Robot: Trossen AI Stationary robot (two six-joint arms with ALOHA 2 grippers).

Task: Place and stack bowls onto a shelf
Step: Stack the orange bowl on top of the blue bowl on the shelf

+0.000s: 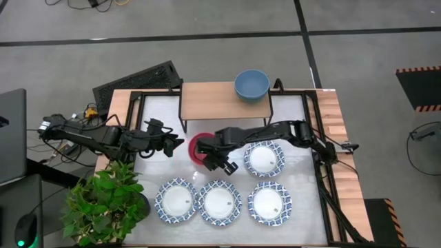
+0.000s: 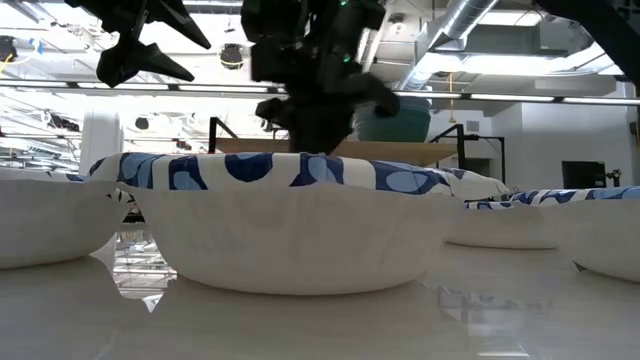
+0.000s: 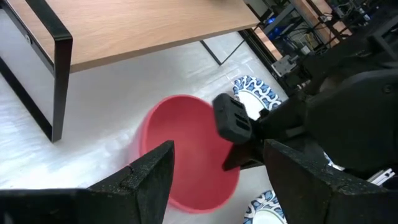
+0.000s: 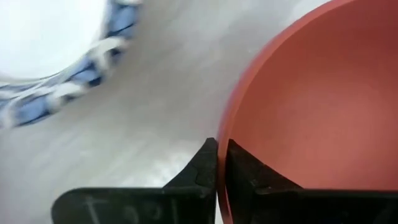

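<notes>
A plain red bowl (image 1: 198, 147) is coming up off the white table just in front of the shelf (image 1: 217, 101), a low wooden board on black legs. A blue-green bowl (image 1: 251, 85) stands on the shelf's right end. My right gripper (image 1: 211, 158) is shut on the red bowl's rim. My left gripper (image 1: 176, 146) hangs open just left of the red bowl, touching nothing; its wrist view looks down on the bowl (image 3: 186, 155). Several blue-patterned bowls (image 1: 264, 158) (image 1: 175, 201) (image 1: 269, 202) rest on the table nearer the front. My right gripper pinches the red bowl's rim (image 4: 222, 142) on its near right side, one finger (image 4: 239, 168) inside the bowl and the other (image 4: 200, 168) outside. The fingers come steeply from above. The bowl is tilted and lifting off the table.
A potted plant (image 1: 103, 203) stands at the table's near left corner. A black grid panel (image 1: 138, 83) lies at the far left. In the low view a patterned bowl (image 2: 300, 230) fills the foreground. The shelf's left half (image 1: 203, 103) is bare.
</notes>
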